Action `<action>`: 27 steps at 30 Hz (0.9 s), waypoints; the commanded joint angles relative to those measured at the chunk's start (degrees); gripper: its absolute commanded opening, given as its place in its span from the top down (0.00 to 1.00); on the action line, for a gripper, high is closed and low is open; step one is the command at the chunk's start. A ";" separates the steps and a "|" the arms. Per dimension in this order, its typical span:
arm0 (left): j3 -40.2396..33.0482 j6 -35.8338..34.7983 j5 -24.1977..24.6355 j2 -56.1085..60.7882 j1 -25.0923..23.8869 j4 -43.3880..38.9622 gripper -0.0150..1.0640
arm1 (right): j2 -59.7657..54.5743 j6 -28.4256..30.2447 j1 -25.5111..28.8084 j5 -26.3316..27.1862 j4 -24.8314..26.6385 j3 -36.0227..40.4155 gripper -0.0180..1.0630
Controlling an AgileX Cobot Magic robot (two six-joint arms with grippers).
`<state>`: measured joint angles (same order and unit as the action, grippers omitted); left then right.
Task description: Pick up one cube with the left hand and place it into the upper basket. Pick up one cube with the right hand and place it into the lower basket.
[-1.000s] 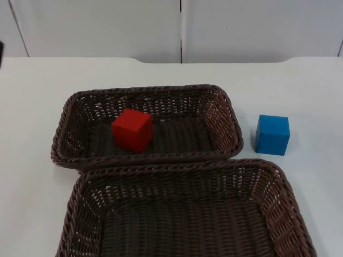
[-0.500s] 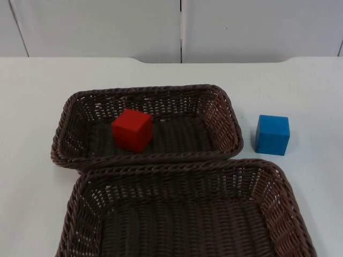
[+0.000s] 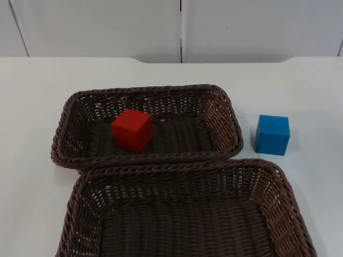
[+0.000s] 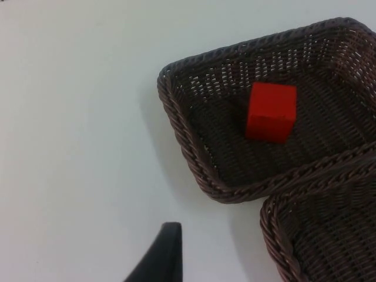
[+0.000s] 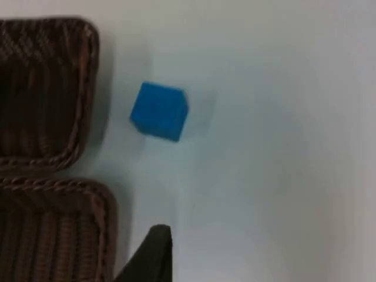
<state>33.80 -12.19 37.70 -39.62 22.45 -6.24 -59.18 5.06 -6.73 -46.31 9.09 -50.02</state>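
While one black fingertip of the left gripper (image 4: pixel 161 255) hangs over bare white table (image 3: pixel 32 107), the lower basket (image 3: pixel 187 176) lies just beyond it, then the upper basket (image 3: pixel 147 91) holding the red cube (image 3: pixel 132 129). Right gripper (image 5: pixel 150 252): one fingertip above table, lower basket beside it, blue cube (image 3: pixel 272 134) farther out on the table beside the upper basket. Finger state: cannot tell for either.

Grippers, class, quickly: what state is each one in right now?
Left gripper: above the bare table, holding nothing; open or shut cannot be told.
Right gripper: above the table, holding nothing; cannot be told.
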 commanded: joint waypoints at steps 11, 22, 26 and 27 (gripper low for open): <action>-0.18 -0.14 -0.52 0.30 0.11 -0.39 0.08 | -17.64 3.58 -2.66 1.24 6.02 -8.27 0.01; -0.18 -0.14 0.60 0.30 0.11 -0.18 0.08 | -36.16 -2.62 -9.99 -3.02 0.41 -23.95 0.01; -0.18 -0.14 0.60 0.30 0.11 -0.18 0.08 | -41.62 -8.32 -11.83 -4.83 -6.14 -29.87 0.01; -0.18 -0.14 0.60 0.30 0.11 -0.18 0.08 | -43.71 -8.66 -12.05 -4.95 -6.40 -31.65 0.01</action>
<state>33.80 -12.08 38.32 -39.52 22.45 -6.36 -102.13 -2.29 -18.38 -50.48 4.39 -80.59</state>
